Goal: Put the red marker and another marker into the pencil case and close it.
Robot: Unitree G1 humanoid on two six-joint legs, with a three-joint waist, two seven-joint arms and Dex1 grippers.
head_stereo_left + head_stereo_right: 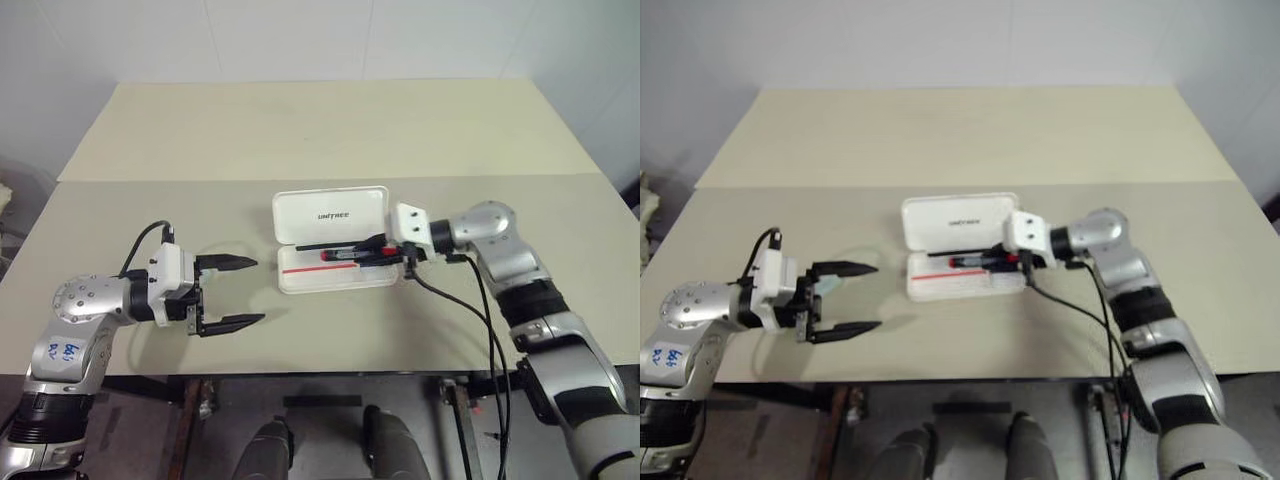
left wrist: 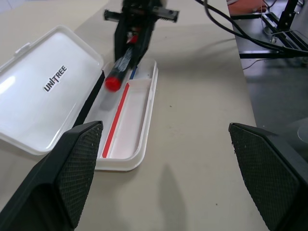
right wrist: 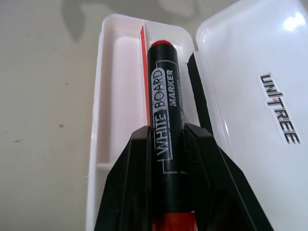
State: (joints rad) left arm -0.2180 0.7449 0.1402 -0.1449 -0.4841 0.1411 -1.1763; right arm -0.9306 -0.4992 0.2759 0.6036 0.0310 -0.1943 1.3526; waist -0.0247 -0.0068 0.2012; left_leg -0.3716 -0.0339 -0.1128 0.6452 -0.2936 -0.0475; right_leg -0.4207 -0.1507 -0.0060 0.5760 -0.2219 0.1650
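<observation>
The white pencil case (image 1: 300,283) lies open mid-table, its lid (image 1: 330,213) with dark lettering folded back flat. My right gripper (image 1: 376,250) is shut on the red marker (image 1: 345,255), holding it level just above the tray, along its length. In the right wrist view the dark barrel (image 3: 166,106) runs out between my fingers (image 3: 130,183) over the tray's red stripe. My left gripper (image 1: 258,290) stands open left of the case, clear of it, with nothing between its fingers (image 2: 72,168). Another marker is out of view.
A dark strip (image 3: 197,86) runs along the case's hinge side. Black cables (image 1: 470,300) hang from my right wrist over the table's front edge (image 1: 400,372). A seam (image 1: 320,180) crosses the beige table behind the case.
</observation>
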